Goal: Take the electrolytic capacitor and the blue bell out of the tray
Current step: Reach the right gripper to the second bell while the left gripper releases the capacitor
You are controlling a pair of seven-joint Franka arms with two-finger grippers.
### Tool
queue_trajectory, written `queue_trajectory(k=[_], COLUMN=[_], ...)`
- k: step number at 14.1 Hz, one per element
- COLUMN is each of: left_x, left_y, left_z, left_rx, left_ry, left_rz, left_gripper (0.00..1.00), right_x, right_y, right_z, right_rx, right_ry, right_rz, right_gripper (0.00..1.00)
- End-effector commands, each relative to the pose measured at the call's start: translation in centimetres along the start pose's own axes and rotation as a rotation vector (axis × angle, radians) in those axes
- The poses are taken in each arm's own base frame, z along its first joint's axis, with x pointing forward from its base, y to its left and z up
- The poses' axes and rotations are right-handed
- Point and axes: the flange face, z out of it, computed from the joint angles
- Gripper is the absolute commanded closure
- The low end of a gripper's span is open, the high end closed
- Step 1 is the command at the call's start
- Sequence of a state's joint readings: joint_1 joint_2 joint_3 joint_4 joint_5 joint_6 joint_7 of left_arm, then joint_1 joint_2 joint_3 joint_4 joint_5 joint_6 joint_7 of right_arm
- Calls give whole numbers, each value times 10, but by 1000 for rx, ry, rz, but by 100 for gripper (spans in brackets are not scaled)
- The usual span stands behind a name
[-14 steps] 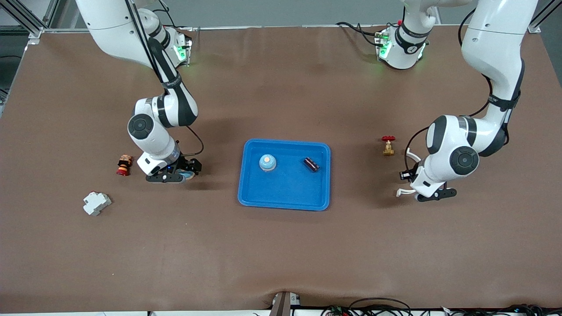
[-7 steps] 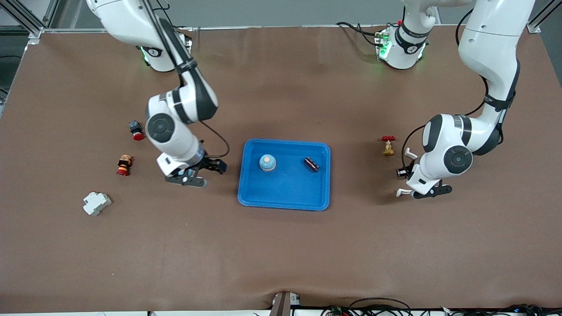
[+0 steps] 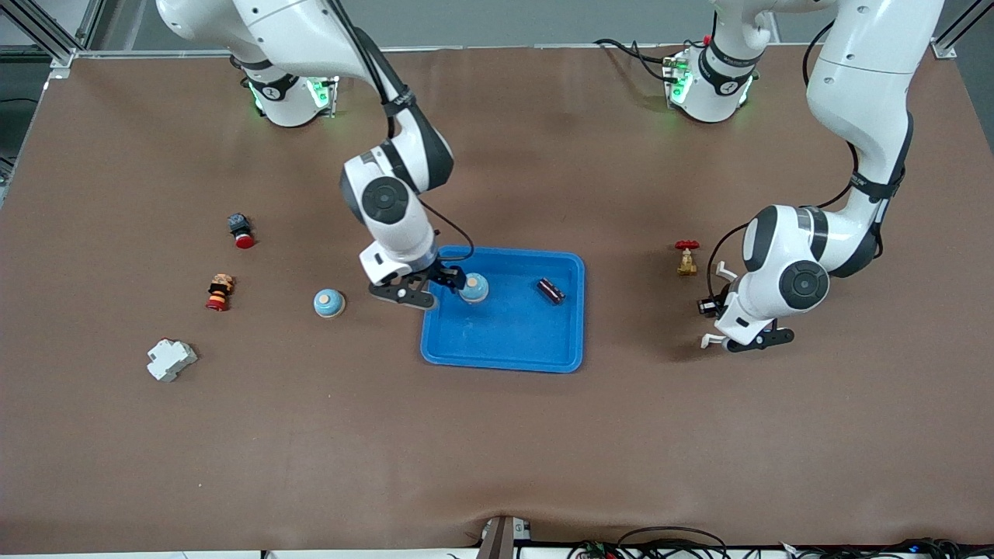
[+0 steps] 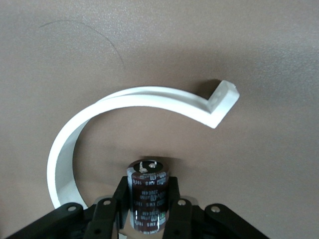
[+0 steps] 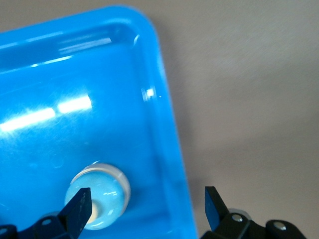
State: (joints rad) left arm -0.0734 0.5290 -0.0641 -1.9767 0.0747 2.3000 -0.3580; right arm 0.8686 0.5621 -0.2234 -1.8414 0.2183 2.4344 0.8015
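My left gripper (image 3: 708,308) (image 4: 148,185) hangs low over the table toward the left arm's end, shut on a dark maroon capacitor (image 4: 148,201) that it holds upright. A second capacitor (image 3: 550,290) lies in the blue tray (image 3: 503,359). My right gripper (image 3: 436,284) (image 5: 147,206) is open over the tray's rim (image 5: 169,149) at the right arm's end. A light blue bell (image 3: 473,287) (image 5: 102,194) stands in the tray beside one fingertip (image 5: 79,205). Another bell (image 3: 329,303) sits on the table outside the tray, toward the right arm's end.
A white C-shaped piece (image 4: 75,139) (image 3: 709,340) lies on the table under the left gripper. A red-handled brass valve (image 3: 686,257) stands near it. Toward the right arm's end are a red-capped button (image 3: 241,230), a small striped figure (image 3: 220,292) and a white breaker (image 3: 172,359).
My right arm swung from the bell on the table over to the tray's rim, gripper open, leaving that bell uncovered. The left arm shifted only slightly, still gripping its capacitor.
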Motion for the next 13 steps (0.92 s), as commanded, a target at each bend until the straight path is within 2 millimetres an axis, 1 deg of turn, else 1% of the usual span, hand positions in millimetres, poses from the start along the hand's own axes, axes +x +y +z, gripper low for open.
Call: queue_trajectory(k=[1, 2, 3, 5, 7, 9, 11, 12, 13], left_x=[1, 1, 1, 0, -3, 0, 6, 9, 12], left_y=[2, 2, 2, 9, 12, 12, 17, 17, 17], left_z=[-3, -4, -7, -15, -28, -47, -70, -82, -96], left_rx=[3, 3, 2, 2, 6, 19, 34, 39, 42], left_ry=[16, 18, 21, 29, 31, 11, -19, -34, -43], left_rz=[-6, -6, -7, 3, 9, 7, 9, 4, 1], left_gripper=[36, 0, 0, 0, 0, 0, 0, 0, 0], right_x=[-6, -8, -11, -15, -19, -23, -24, -26, -28], right_y=[-25, -31, -36, -45, -52, -54, -53, -56, -56], right_z=[10, 12, 16, 23, 28, 30, 35, 35, 40], right_rx=[-9, -10, -12, -12, -13, -15, -18, -12, -12], right_ry=[24, 31, 35, 39, 41, 41, 42, 46, 50], right_rz=[46, 55, 60, 70, 76, 72, 77, 72, 70], right_gripper=[0, 0, 0, 0, 0, 0, 0, 0, 0])
